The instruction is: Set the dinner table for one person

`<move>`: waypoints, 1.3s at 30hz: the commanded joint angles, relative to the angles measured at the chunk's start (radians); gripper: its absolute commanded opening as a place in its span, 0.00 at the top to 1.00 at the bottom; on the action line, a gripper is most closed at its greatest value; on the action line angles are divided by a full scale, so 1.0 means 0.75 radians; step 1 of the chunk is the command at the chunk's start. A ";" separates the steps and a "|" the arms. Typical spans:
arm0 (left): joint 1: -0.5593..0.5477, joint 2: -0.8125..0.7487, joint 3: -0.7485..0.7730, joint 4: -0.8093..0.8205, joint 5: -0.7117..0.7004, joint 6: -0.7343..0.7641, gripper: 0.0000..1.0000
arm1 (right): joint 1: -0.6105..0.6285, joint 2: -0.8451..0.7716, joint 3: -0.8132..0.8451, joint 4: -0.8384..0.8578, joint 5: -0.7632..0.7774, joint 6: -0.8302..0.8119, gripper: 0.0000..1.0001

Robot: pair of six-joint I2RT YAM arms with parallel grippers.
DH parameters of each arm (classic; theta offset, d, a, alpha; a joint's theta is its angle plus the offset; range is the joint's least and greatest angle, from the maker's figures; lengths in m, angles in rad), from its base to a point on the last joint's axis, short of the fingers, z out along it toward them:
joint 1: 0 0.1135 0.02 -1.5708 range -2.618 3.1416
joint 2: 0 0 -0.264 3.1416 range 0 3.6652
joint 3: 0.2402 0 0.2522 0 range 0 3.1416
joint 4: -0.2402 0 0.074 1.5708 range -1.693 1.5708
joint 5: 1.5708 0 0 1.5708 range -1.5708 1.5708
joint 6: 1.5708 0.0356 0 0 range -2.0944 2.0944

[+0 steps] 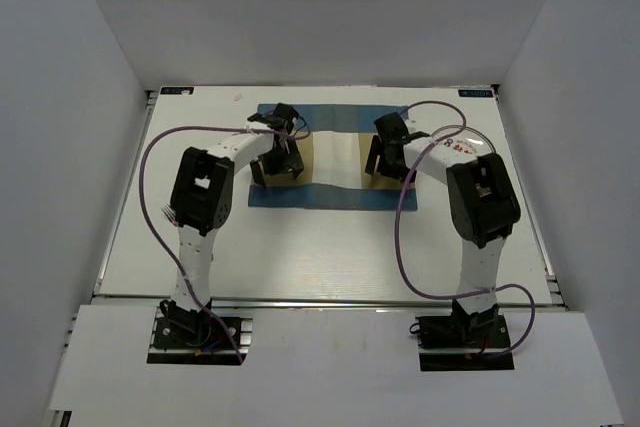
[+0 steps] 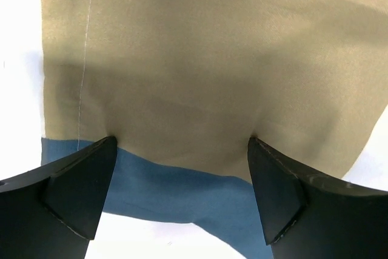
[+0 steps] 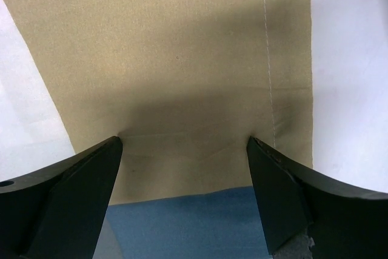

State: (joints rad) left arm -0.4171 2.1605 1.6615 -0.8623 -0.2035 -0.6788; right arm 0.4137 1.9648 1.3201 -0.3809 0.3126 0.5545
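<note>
A blue-and-tan cloth placemat (image 1: 330, 197) lies on the back middle of the white dinner table (image 1: 300, 247). My left gripper (image 1: 282, 172) is open over the mat's left end. In the left wrist view my left gripper (image 2: 182, 141) has both fingertips (image 2: 106, 150) resting on the tan cloth (image 2: 194, 59), just above a blue band (image 2: 170, 192). My right gripper (image 1: 383, 169) is open over the mat's right end. In the right wrist view my right gripper (image 3: 185, 141) has both fingertips (image 3: 257, 150) on the tan cloth (image 3: 170, 47), which creases slightly between them. Neither gripper holds anything.
White walls close in the table at the back and on both sides. Purple cables loop from each arm over the table (image 1: 150, 162). Bare white tabletop shows beside the mat in the left wrist view (image 2: 18, 89) and the right wrist view (image 3: 351, 59).
</note>
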 commanded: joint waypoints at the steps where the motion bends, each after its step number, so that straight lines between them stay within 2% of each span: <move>1: 0.022 0.179 0.215 -0.087 -0.085 -0.011 0.02 | -0.030 0.137 0.123 -0.156 -0.006 0.034 0.11; 5: 0.035 0.283 0.396 -0.192 -0.119 -0.003 0.02 | -0.038 0.184 0.201 -0.169 -0.042 0.030 0.11; 20: 0.084 0.181 0.257 -0.118 -0.148 0.011 0.02 | -0.083 0.338 0.385 -0.222 -0.059 -0.077 0.11; 34: 0.084 0.171 0.384 -0.196 -0.156 0.028 0.02 | -0.087 0.266 0.361 -0.198 -0.090 -0.079 0.11; 39: 0.084 0.083 0.390 -0.200 -0.132 0.013 0.02 | -0.104 0.256 0.469 -0.206 -0.094 -0.107 0.11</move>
State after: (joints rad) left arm -0.3614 2.3058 1.9255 -0.9791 -0.2741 -0.6720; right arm 0.3569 2.1544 1.6260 -0.5117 0.2714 0.4877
